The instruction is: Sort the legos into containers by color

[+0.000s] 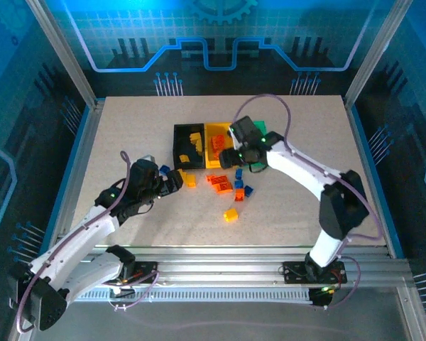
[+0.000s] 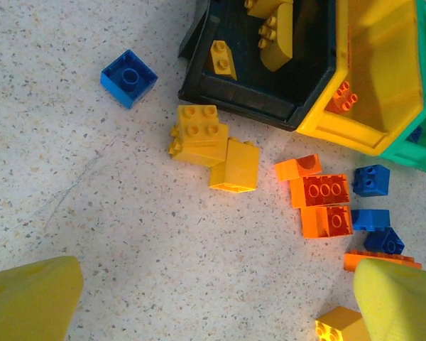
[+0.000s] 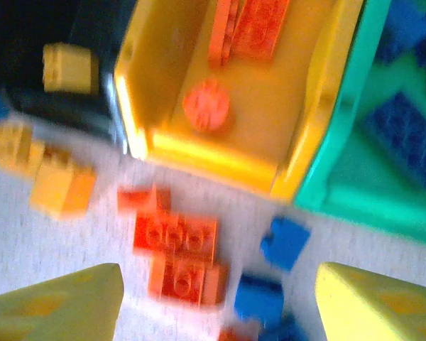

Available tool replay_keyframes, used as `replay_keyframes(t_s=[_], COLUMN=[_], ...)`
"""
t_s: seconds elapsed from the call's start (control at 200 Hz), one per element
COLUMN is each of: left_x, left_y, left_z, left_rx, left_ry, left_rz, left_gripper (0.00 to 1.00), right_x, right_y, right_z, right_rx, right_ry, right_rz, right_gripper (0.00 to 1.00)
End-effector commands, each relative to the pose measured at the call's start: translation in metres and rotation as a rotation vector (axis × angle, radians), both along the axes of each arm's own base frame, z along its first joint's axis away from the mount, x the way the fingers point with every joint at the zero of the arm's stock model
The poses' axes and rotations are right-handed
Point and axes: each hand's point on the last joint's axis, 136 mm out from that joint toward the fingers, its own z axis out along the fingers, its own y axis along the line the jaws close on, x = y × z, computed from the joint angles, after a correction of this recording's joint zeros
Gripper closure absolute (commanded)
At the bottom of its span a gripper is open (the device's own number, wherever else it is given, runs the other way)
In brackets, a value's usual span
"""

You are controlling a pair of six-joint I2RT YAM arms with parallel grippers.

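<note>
1. Three joined containers sit in a row toward the middle of the worktop [image 1: 128, 128]: a black bin [image 1: 177, 131] on the left, a yellow bin [image 1: 208, 128] in the middle and a green bin [image 3: 355, 206] on the right.
2. The black bin has yellow bricks [image 2: 275, 35] in it, the yellow bin has orange pieces [image 3: 250, 25], and the green bin has blue bricks [image 3: 405, 135].
3. Loose legos lie on the worktop just in front of the bins. Two yellow blocks [image 2: 199, 133] touch each other near the black bin's front wall.
4. An orange cluster [image 2: 319, 190] lies in front of the yellow bin, with several blue blocks [image 2: 371, 180] just beside it.
5. A lone blue brick [image 2: 128, 77] lies apart, to the left of the black bin.
6. A single yellow brick [image 1: 231, 214] lies nearer the arm bases.
7. The left hand [image 1: 175, 182] hovers over the worktop near the black bin's front left corner. Its yellow pads [image 2: 28, 302] are spread wide with nothing between them.
8. The right hand [image 1: 227, 158] hangs over the front edge of the yellow bin. Its pads stand apart and empty, though its wrist view is blurred.
</note>
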Motion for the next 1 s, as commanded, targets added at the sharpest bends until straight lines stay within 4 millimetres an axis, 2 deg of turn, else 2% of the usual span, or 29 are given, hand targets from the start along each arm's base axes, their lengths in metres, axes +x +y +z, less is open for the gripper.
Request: replay_keyframes(t_s=[0.0, 0.065, 0.135, 0.41, 0.595, 0.665, 0.875, 0.996], left_x=[0.000, 0.001, 0.001, 0.003, 0.001, 0.000, 0.000, 0.000], left_y=[-0.002, -0.003, -0.004, -0.006, -0.003, -0.002, -0.003, -0.003], left_z=[-0.008, -0.012, -0.016, -0.021, -0.024, -0.025, -0.027, -0.026], left_rx=[-0.016, -0.025, -0.035, -0.036, -0.020, -0.020, -0.028, -0.032], left_ry=[0.026, 0.037, 0.050, 0.068, 0.077, 0.079, 0.082, 0.079], left_rz=[-0.006, -0.005, 0.000, 0.003, 0.002, 0.005, 0.008, 0.007], left_gripper=[0.01, 0.01, 0.01, 0.01, 0.01, 0.01, 0.01, 0.01], right_x=[-0.050, -0.067, -0.075, -0.072, -0.072, -0.074, -0.070, -0.070], right_y=[-0.006, -0.009, -0.009, -0.008, -0.008, -0.007, -0.007, -0.005], right_z=[-0.033, -0.044, -0.051, -0.076, -0.086, -0.087, -0.077, -0.066], right_rx=[-0.026, -0.045, -0.062, -0.170, -0.210, -0.213, -0.208, -0.183], right_ry=[0.127, 0.145, 0.154, 0.156, 0.172, 0.175, 0.139, 0.118], right_rz=[0.098, 0.141, 0.160, 0.106, 0.108, 0.115, 0.113, 0.121], right_gripper=[0.26, 0.25, 0.23, 0.25, 0.35, 0.43, 0.66, 0.75])
